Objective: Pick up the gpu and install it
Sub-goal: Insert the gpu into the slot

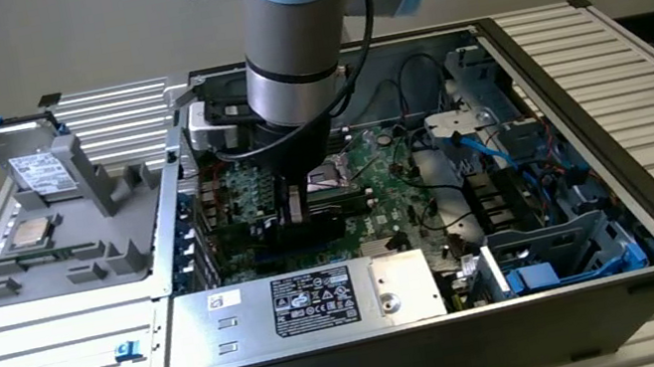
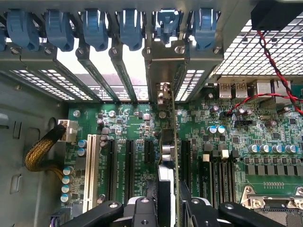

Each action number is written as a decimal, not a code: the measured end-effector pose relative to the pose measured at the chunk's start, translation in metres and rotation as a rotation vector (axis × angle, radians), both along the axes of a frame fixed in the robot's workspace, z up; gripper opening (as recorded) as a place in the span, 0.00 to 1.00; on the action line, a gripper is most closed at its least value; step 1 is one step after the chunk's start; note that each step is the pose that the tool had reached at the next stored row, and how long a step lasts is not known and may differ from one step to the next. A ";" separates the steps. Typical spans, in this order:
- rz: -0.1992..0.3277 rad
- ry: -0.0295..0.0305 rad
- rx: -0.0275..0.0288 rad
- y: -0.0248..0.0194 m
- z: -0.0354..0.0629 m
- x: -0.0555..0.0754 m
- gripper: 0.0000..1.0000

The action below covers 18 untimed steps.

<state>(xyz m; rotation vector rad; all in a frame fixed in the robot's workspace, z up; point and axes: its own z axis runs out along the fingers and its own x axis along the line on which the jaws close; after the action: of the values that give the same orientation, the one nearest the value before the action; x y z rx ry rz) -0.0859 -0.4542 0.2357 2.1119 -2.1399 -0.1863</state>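
The gpu [image 2: 168, 151] stands edge-on in the wrist view, a thin green card with a black cooler. It is upright over an expansion slot of the motherboard [image 2: 236, 137]. Its silver bracket [image 2: 163, 71] rests against the rear slot openings of the case. My gripper [image 2: 168, 208] is shut on the card, one black finger on each face. In the exterior view my gripper [image 1: 299, 211] reaches straight down into the open computer case [image 1: 546, 54], low over the motherboard [image 1: 382, 184], and the arm hides part of the card.
Blue slot latches [image 2: 94, 28] line the rear wall above the empty slots. A braided cable [image 2: 42, 149] and red wires [image 2: 274, 66] flank the card. In the case are a silver power supply [image 1: 308, 303] and blue cables [image 1: 479, 131]. A grey parts tray [image 1: 62, 210] stands beside the case.
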 end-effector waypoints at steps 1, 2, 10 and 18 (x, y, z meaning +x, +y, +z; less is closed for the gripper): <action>0.000 0.0001 -0.0001 0.0000 0.0000 0.000 0.28; 0.000 0.0000 -0.0001 0.0000 0.0000 0.000 0.28; 0.000 0.0000 -0.0001 0.0000 0.0000 0.000 0.28; 0.000 0.0000 0.0000 0.0000 0.0000 0.000 0.28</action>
<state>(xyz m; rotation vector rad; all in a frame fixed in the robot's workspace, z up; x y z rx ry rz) -0.0859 -0.4542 0.2358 2.1118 -2.1400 -0.1863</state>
